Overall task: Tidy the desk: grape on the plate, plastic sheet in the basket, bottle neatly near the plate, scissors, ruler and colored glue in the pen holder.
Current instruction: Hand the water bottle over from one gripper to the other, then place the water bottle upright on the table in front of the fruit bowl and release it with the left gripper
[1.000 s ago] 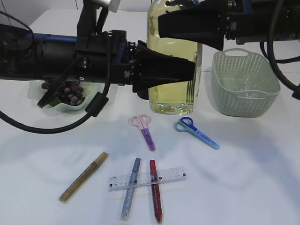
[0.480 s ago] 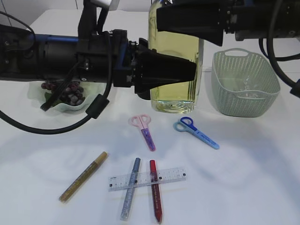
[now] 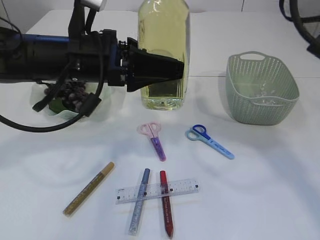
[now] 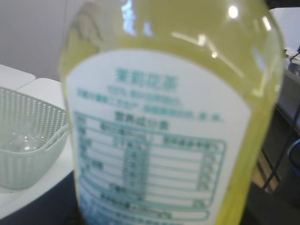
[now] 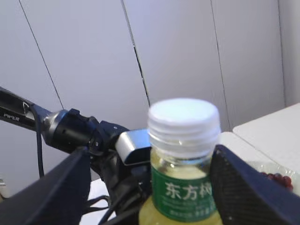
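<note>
Gripping 1 bottle [image 3: 163, 50] w/ left end effector [image 3: 165, 70], right end effector [image 5: 150, 187] wide, 2 scissors [image 3: 155, 138], 3 glue pens [image 3: 89, 188], 1 ruler [image 3: 157, 191]

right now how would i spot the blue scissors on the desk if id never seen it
Find the green basket on the right. Just in front of it, toward the middle, lie the blue scissors. The pink scissors beside them are the only similar thing; these have blue handles and a light blue cover.

left arm stretched level, left gripper [image 3: 172, 70] clamped sideways; right gripper [image 5: 150, 187] jaws spread wide.
</note>
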You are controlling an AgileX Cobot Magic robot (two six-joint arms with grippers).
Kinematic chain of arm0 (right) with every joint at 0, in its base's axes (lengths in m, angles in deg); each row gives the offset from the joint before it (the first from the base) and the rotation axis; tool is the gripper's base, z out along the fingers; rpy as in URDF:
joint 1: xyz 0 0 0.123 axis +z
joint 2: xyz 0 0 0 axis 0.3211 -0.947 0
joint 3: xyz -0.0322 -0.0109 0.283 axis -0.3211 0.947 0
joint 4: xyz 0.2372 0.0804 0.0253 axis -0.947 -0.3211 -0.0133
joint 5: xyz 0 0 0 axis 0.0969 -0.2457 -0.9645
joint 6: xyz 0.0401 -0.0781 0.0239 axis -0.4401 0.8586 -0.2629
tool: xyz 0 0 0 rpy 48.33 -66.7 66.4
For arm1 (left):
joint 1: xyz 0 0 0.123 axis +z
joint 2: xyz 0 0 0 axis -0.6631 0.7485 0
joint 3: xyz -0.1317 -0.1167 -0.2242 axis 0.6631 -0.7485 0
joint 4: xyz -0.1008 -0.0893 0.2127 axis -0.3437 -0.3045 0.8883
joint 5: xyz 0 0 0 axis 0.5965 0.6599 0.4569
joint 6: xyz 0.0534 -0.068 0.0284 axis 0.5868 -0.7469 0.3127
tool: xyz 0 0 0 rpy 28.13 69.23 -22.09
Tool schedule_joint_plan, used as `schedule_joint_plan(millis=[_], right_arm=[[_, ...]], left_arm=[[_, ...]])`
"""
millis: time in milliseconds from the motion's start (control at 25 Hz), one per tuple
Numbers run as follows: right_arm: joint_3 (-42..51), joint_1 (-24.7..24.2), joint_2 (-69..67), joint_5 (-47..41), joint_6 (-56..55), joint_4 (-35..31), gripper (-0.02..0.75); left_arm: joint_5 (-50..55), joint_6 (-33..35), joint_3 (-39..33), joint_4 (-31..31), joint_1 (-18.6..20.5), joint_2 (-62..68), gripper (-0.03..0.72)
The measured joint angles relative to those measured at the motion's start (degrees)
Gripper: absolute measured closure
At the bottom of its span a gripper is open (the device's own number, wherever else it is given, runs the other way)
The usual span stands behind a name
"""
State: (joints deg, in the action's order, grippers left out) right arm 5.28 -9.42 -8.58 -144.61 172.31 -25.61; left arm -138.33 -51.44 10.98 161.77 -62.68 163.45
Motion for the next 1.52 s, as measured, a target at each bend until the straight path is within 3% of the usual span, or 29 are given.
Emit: schedule_joint_plan(millis=[400,600,680,1040,1320,1440,1520], right_arm=[[-6.61,0.25,0.46,7.63,-0.72,-0.49,0.137],[-6.61,0.25,0.46,9.82,-5.58,0.39,0.144],[-6.61,0.25,0.46,10.99,-9.29,4.00,0.144],[-6.61,0.25,0.46,14.81,-50.22,46.01,0.155],[-6.61,0.25,0.46,7.96,-88.67,84.13,0.194],[-6.61,0.25,0.46,3.55,-98.66,95.03,0.203],[-6.61,0.25,0.46,1.57,-101.35,98.93,0.209]], left_arm=[[1.16,-0.19,-0.21,0.62,1.77,0.09,0.253],[1.16,-0.19,-0.21,0.86,5.95,0.09,0.252],[1.16,-0.19,-0.21,0.86,7.66,0.09,0.253],[1.29,-0.55,-0.21,3.01,14.86,0.09,0.253],[1.29,-1.34,-0.21,5.97,18.18,0.09,0.253],[1.29,-1.42,-0.21,6.08,18.69,0.09,0.252],[1.29,-1.42,-0.21,6.08,18.69,0.09,0.253]])
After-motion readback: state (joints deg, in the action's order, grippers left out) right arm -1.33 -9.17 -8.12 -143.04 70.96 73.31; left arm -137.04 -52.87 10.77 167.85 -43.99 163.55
